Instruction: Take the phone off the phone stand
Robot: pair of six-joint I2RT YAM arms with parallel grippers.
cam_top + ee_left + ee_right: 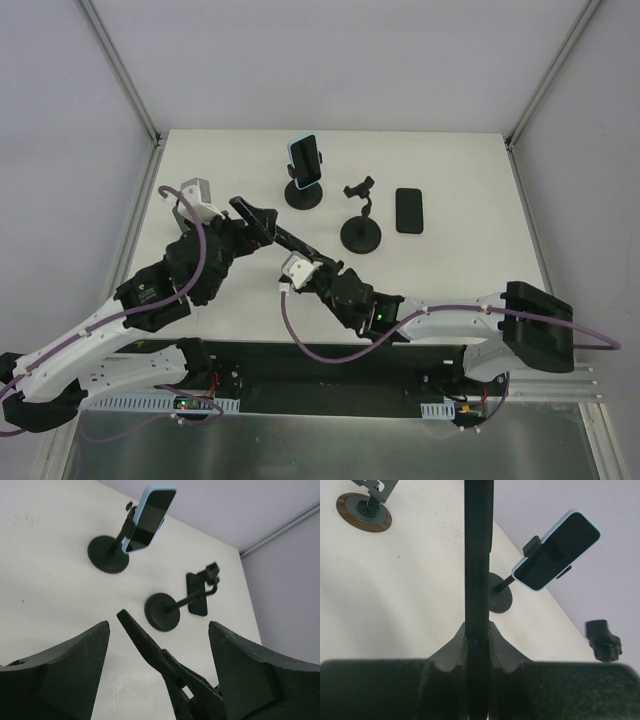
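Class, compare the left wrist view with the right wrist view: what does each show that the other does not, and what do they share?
Only the left wrist view shows the black phone lying flat, the round base of the empty stand, and the fingers of the open left gripper on either side of a dark phone held in the right gripper. Only the right wrist view shows the metal stand with a brown base. Both show the blue-cased phone clamped in its stand, and the empty stand's clamp.
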